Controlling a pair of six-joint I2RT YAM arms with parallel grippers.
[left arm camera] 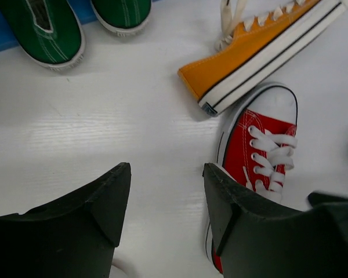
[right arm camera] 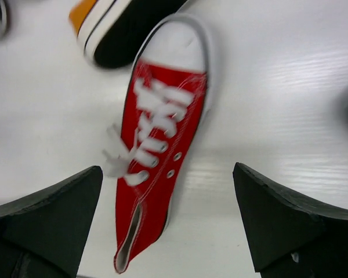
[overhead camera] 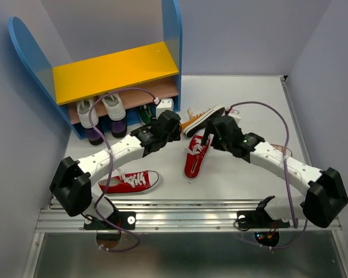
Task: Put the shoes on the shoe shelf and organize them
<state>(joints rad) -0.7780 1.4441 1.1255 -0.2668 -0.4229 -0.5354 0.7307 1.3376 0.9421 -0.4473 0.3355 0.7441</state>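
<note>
On white table, pale walls around: shoe shelf at back left.
Left gripper partly open, empty, beside red shoe; right gripper wide open, empty, over same shoe.

And there's the white wood-grain table, running from near to far. Pale lavender walls box it in: the back wall far, one side wall left, another right. A ribbed aluminium rail lines the near edge.
</note>
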